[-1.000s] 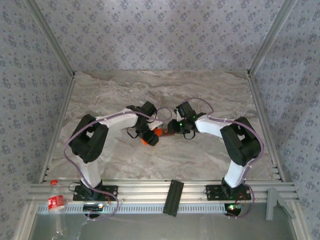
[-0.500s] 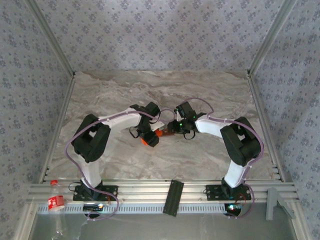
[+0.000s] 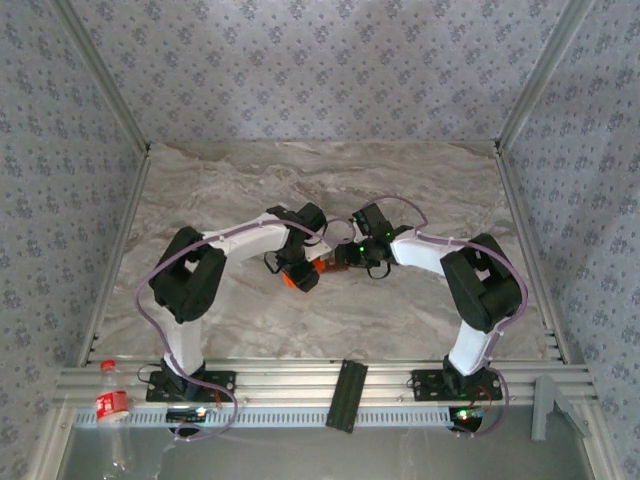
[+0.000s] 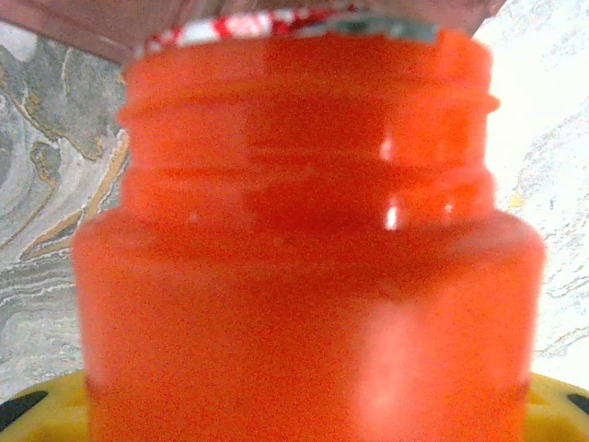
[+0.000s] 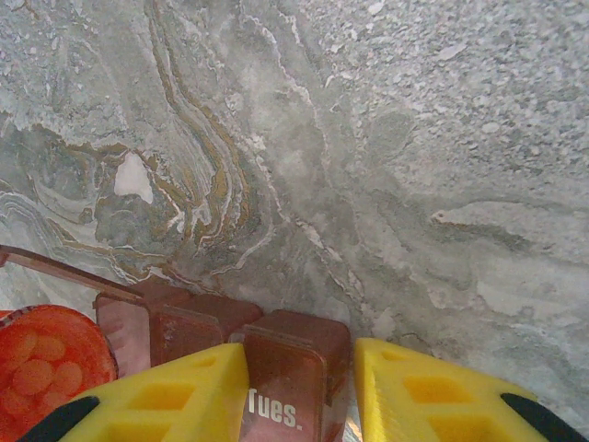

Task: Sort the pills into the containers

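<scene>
The orange bottle (image 4: 308, 258) is seen very close in the left wrist view, with its threaded neck and a red-and-white foil rim at the top. My left gripper (image 4: 304, 410) is shut on its body, and yellow fingers (image 4: 46, 414) show at both lower corners. In the top view the left gripper (image 3: 300, 266) holds the bottle (image 3: 298, 280) tipped towards the right gripper (image 3: 345, 258). My right gripper (image 5: 299, 387) is shut on the "Tues." box of the reddish-brown containers (image 5: 294, 354). The bottle's mouth (image 5: 41, 373) lies beside the strip, with round pills (image 5: 35, 376) inside looking orange.
Marbled table (image 5: 386, 157) stretches beyond the containers. A plastic drink bottle with a red label (image 3: 112, 405), a black strip (image 3: 347, 393) and a grey bracket (image 3: 548, 402) sit on the near rail. Patterned walls and metal posts close in the table's sides and back.
My left arm's wrist and forearm have shifted a little to the right, with the orange bottle still in its grip. The right arm and the containers have stayed put.
</scene>
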Controlling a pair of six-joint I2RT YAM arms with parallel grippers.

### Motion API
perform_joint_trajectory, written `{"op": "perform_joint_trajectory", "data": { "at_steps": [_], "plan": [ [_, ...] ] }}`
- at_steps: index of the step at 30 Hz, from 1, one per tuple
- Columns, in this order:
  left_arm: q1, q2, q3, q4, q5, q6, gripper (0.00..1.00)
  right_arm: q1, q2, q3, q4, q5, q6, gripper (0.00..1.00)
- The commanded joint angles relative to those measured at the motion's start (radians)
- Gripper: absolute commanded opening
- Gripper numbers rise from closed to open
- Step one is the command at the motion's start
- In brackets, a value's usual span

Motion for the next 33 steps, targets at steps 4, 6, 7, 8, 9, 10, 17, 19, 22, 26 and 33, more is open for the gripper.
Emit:
{"op": "perform_joint_trajectory", "data": {
  "at_steps": [4,6,7,8,9,10,17,19,22,26,33],
  "plan": [
    [-0.012,0.022,0.046,-0.067,-0.042,0.026,0.0,0.009,0.019,-0.031,-0.058,0.027,0.008,0.37],
    [-0.013,0.023,0.049,-0.071,-0.047,0.029,0.0,0.009,0.019,-0.031,-0.059,0.028,0.008,0.37],
    [-0.014,0.024,0.053,-0.073,-0.051,0.03,0.0,0.008,0.019,-0.031,-0.059,0.028,0.008,0.37],
    [-0.014,0.026,0.057,-0.077,-0.054,0.033,0.0,0.008,0.02,-0.033,-0.059,0.029,0.009,0.37],
    [-0.017,0.031,0.062,-0.083,-0.056,0.034,0.0,0.008,0.02,-0.033,-0.059,0.028,0.01,0.37],
    [-0.017,0.034,0.065,-0.088,-0.062,0.038,0.0,0.008,0.02,-0.033,-0.057,0.027,0.01,0.37],
    [-0.031,0.059,0.086,-0.114,-0.102,0.054,0.0,0.009,0.02,-0.033,-0.057,0.027,0.011,0.37],
    [-0.033,0.063,0.089,-0.117,-0.11,0.052,0.0,0.009,0.022,-0.034,-0.058,0.027,0.011,0.37],
    [-0.035,0.068,0.097,-0.124,-0.116,0.054,0.0,0.009,0.023,-0.034,-0.056,0.027,0.011,0.37],
    [-0.037,0.078,0.107,-0.136,-0.138,0.056,0.0,0.011,0.022,-0.036,-0.056,0.029,0.011,0.37],
    [-0.037,0.088,0.124,-0.157,-0.157,0.064,0.0,0.009,0.021,-0.037,-0.057,0.028,0.011,0.37]
  ]
}}
